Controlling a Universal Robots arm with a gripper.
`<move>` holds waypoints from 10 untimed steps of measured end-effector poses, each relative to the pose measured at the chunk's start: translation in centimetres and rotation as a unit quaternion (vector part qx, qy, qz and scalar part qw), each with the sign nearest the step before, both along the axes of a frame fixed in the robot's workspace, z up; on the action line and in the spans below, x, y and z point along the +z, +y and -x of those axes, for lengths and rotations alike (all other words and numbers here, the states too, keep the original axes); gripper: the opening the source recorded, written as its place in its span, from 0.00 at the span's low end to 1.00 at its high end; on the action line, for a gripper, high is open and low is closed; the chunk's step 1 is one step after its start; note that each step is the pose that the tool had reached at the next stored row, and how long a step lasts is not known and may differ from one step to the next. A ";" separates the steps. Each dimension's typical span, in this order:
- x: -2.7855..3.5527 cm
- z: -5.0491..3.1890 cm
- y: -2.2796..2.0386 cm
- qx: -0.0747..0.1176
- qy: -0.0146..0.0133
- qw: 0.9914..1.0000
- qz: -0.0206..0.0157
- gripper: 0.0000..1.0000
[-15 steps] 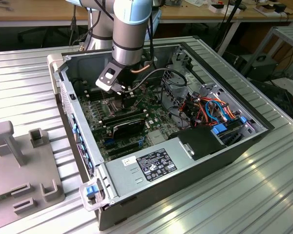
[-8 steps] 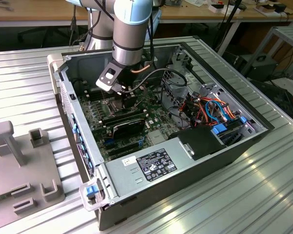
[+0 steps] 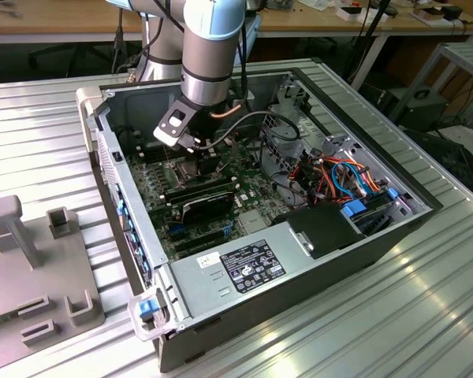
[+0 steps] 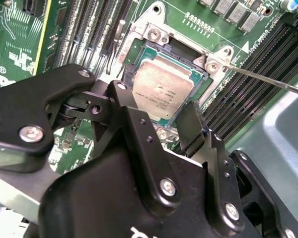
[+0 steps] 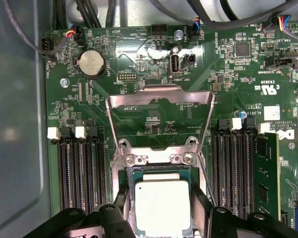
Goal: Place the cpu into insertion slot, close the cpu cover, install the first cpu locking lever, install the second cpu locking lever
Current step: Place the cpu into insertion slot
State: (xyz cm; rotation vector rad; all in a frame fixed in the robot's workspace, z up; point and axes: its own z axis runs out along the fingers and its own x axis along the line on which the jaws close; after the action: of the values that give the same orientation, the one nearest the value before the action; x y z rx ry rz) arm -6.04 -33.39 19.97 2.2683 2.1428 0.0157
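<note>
In both wrist views the cpu (image 5: 162, 206) (image 4: 161, 89), a square chip with a silvery top, lies level within the insertion slot (image 4: 181, 49). My gripper (image 5: 162, 210) (image 4: 157, 110) straddles it, one black finger beside each of two opposite edges. The cpu cover (image 5: 139, 97), a thin silvery frame, stands swung back from the socket on its hinge. A thin locking lever (image 4: 268, 80) sticks out free beside the socket. In the exterior view my gripper (image 3: 185, 153) reaches down into the open computer case, over the motherboard.
Black memory slots (image 5: 79, 168) flank the socket, with one green memory stick (image 5: 265, 173) seated. Cables (image 3: 339, 177) and the power supply (image 3: 244, 264) fill the case toward the exterior view's right. The case wall (image 5: 15, 124) is close. A grey fixture (image 3: 39, 260) sits outside the case.
</note>
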 end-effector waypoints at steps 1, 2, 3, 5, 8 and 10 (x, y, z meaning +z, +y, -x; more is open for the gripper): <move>-0.02 0.00 0.00 -0.003 0.000 1.000 0.000 0.61; -0.02 0.00 0.00 -0.003 0.000 1.000 0.000 0.61; -0.03 0.00 0.00 -0.003 0.000 1.000 0.000 0.61; -0.03 0.00 0.00 -0.003 0.000 1.000 0.000 0.61; -0.04 0.00 0.00 -0.003 0.000 1.000 0.000 0.60; -0.04 0.00 0.00 -0.003 0.000 1.000 0.000 0.55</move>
State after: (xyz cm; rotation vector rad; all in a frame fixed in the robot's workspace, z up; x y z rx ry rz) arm -6.04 -33.39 19.94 2.2755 2.1351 0.0155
